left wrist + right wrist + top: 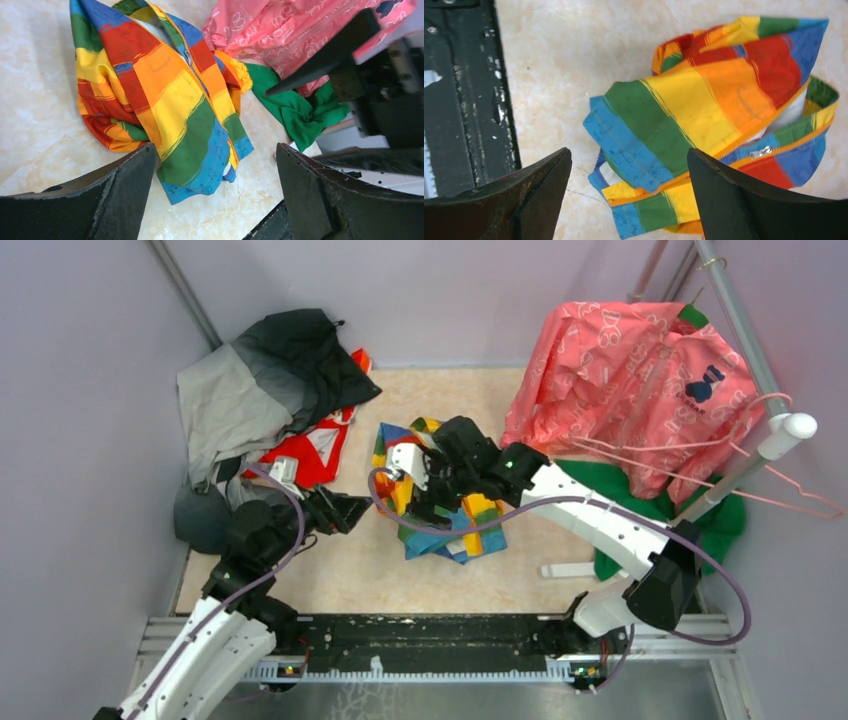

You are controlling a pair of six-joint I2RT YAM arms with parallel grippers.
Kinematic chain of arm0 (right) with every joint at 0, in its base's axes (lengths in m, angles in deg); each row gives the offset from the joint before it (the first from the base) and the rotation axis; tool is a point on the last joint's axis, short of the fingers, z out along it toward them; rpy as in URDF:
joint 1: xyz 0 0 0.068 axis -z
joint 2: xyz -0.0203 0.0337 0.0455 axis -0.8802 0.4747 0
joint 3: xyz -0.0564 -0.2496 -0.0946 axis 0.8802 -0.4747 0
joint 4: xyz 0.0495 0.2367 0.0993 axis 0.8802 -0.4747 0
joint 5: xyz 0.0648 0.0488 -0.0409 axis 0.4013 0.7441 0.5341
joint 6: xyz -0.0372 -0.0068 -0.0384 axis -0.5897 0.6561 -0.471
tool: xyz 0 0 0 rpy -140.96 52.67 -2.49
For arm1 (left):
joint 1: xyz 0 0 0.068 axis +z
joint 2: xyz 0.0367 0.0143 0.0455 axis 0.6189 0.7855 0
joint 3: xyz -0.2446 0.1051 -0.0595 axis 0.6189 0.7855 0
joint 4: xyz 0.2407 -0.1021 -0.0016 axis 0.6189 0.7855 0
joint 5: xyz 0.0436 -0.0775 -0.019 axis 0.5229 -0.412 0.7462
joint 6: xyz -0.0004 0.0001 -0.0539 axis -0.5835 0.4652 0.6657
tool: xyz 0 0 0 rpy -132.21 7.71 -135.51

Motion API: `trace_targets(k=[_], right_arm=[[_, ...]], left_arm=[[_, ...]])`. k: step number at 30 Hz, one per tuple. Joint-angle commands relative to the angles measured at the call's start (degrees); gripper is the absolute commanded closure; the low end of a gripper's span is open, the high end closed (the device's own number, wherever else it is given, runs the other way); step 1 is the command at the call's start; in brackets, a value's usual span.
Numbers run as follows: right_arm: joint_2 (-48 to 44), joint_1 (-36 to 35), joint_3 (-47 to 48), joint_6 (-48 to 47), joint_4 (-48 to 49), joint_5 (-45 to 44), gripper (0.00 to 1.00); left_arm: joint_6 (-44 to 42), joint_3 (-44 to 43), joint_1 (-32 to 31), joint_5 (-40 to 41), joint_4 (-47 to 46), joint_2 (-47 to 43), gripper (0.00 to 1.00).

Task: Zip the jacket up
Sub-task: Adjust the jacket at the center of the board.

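Fingers (536,197) of the right gripper (629,155) and left gripper (216,147) stand apart, empty, by the jacket (704,100); the pink garment (610,370) bears a dark print (705,386) too small to read.

The small, soft, rainbow-striped jacket (470,540) lay rumpled near the middle of the table (340,580) — front up, its orange zipper (196,76) partly open, pale lining (791,112) showing beside the silver pull (760,151).

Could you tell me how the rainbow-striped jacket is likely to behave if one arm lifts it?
Probably floppy: the rainbow-striped jacket lies crumpled in soft folds, so it would likely drape and sag. The fabric looks thin, so it is probably light.
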Motion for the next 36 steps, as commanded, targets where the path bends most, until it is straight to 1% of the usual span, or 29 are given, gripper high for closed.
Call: trace_targets(k=[1,3,5,7,8,10,14,17,19,21,23,24,26,27,28,30,31,32,33,35,36], right_arm=[[-3.6,5.9,-8.1,8.2,12.0,-4.4,0.15],[-3.8,11.8,-11.5,12.2,15.3,-0.5,0.19],[-3.4,16.4,-13.4,14.7,18.1,2.5,0.27],[-2.2,18.7,-14.5,16.0,19.8,3.6,0.34],[-1.3,19.0,-15.2,16.7,20.9,2.7,0.35],[0.5,19.5,-16.0,18.2,22.9,1.0,0.37],[4.7,22.0,-15.5,22.0,25.2,-3.6,0.37],[6.6,24.7,-16.1,23.9,27.1,-3.7,0.36],[7.8,25.6,-17.5,24.1,29.1,-4.7,0.35],[9.0,26.0,-19.1,23.6,31.3,-6.0,0.34],[10.4,26.5,-20.5,23.5,33.7,-6.4,0.34],[11.0,26.6,-20.8,23.4,33.9,-6.4,0.34],[12.0,27.4,-20.3,23.1,33.2,-5.2,0.34],[12.1,27.8,-20.5,23.4,33.3,-4.6,0.34],[12.0,27.8,-20.7,23.4,33.5,-4.3,0.35],[11.9,28.1,-21.3,23.4,33.8,-3.9,0.36],[12.0,28.3,-21.5,23.5,33.8,-3.1,0.42],[11.9,28.9,-21.6,23.6,33.8,-1.9,0.50],[11.8,29.2,-21.6,23.6,33.6,-0.8,0.58],[11.1,29.6,-21.8,23.4,33.1,1.8,0.81],[10.4,29.6,-22.0,23.1,33.1,3.4,0.89]], left_arm=[[2.4,2.6,-0.3,0.0,3.5,-3.5,0.07],[6.1,6.1,-0.3,-4.4,-1.8,-3.0,0.10],[10.3,9.6,-0.3,-8.6,-10.0,-1.2,0.14],[13.8,11.9,-0.4,-11.7,-17.6,2.2,0.17],[14.3,12.1,-0.6,-12.6,-20.1,4.5,0.18],[13.2,10.7,-1.7,-12.4,-21.1,9.6,0.18],[8.9,6.8,-6.8,-5.7,-20.1,22.8,0.13],[5.7,3.5,-7.9,-2.5,-17.9,33.1,0.08],[4.3,1.9,-7.9,-1.6,-17.3,38.1,0.08],[3.4,0.8,-8.0,-1.3,-17.2,41.8,0.11],[2.1,-0.3,-8.1,-2.3,-17.3,44.1,0.18],[1.5,-0.7,-8.1,-2.9,-17.1,44.8,0.25],[0.1,-1.5,-7.9,-3.2,-16.5,45.8,0.45],[-0.6,-1.9,-7.7,-3.1,-15.3,45.9,0.58],[-1.4,-2.6,-7.3,-3.0,-13.5,45.8,0.67],[-2.9,-3.6,-6.0,-1.9,-8.0,43.9,0.80],[-3.3,-3.5,-5.4,-1.0,-5.5,42.0,0.83],[-3.7,-3.1,-4.8,-0.1,-1.6,39.1,0.88],[-3.7,-2.7,-4.2,0.8,1.0,36.3,0.90],[-3.3,-1.9,-3.7,3.0,6.1,30.8,0.93],[-2.6,-1.6,-3.6,4.1,8.4,28.0,0.94]])
